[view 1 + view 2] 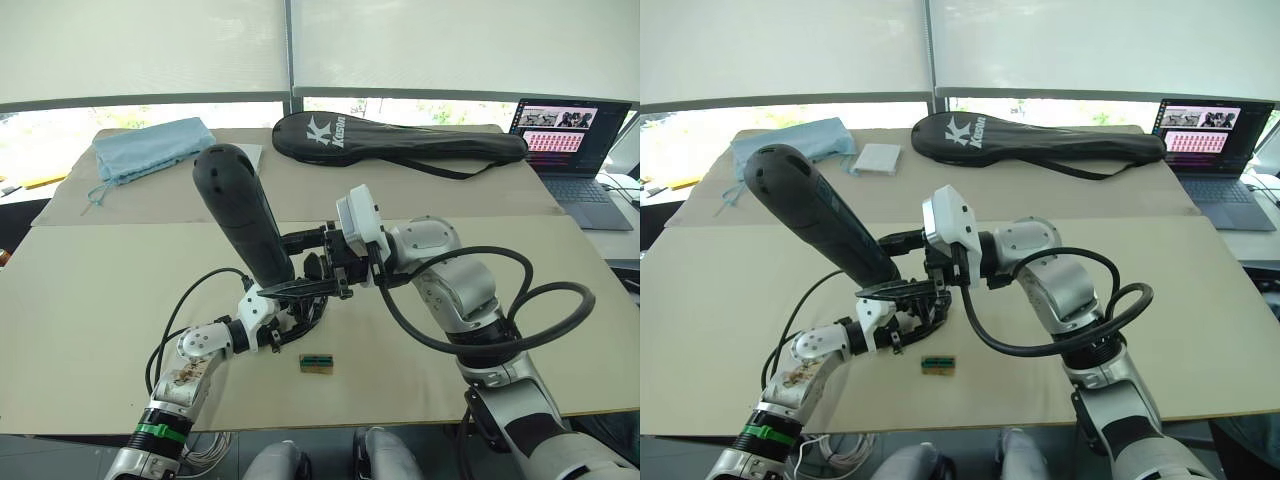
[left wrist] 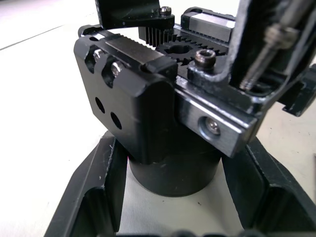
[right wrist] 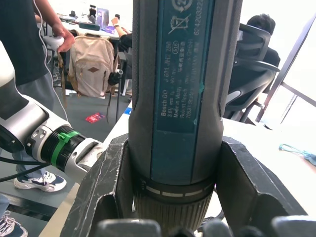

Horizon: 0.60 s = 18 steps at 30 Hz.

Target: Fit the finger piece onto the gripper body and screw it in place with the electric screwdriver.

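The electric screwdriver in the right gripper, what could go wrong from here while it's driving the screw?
The electric screwdriver stands close to upright, but its bit could slip off the screw. The left gripper grips only the round base of the gripper body, which might twist under torque. The right gripper holds the tool low, leaving the long upper end free to wobble.

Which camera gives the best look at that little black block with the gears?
The left wrist view: the gripper body sits close up between the left end effector's fingers, its gear teeth and screws plain. In both eye views it is small, mostly hidden behind the end effectors and the electric screwdriver.
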Motion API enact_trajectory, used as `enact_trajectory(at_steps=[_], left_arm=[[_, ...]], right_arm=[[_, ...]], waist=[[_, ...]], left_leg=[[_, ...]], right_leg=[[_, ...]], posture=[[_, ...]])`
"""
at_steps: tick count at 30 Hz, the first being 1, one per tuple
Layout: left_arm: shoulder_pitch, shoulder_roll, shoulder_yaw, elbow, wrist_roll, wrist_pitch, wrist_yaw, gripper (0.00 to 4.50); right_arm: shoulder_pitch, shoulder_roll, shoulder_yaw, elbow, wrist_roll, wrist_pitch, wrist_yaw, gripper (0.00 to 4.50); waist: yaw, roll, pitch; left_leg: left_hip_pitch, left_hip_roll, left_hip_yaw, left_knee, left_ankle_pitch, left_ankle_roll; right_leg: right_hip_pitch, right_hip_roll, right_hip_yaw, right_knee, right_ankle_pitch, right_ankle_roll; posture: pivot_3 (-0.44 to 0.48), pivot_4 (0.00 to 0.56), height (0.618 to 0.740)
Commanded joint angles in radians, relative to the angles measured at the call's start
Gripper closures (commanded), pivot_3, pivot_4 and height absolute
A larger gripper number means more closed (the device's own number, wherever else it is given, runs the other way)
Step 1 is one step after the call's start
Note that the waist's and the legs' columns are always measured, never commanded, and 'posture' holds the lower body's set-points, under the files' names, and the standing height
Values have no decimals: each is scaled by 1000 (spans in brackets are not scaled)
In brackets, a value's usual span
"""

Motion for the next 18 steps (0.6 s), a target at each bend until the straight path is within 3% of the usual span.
enact_trajectory(at_steps=[1, 18], left_arm=[[15, 1, -20, 23, 11, 24, -4, 2227], [15, -2, -25, 25, 10, 23, -9, 2227]], right_arm=[[-39, 12, -13, -26, 11, -40, 3, 2572], [-62, 7, -16, -27, 27, -13, 22, 2572]], waist=[[0, 0, 0], [0, 0, 0]], left_leg=[[0, 0, 0, 0, 0, 0], [0, 0, 0, 0, 0, 0]], right_leg=[[0, 0, 0, 0, 0, 0], [0, 0, 0, 0, 0, 0]], posture=[[0, 150, 740], [0, 150, 740]])
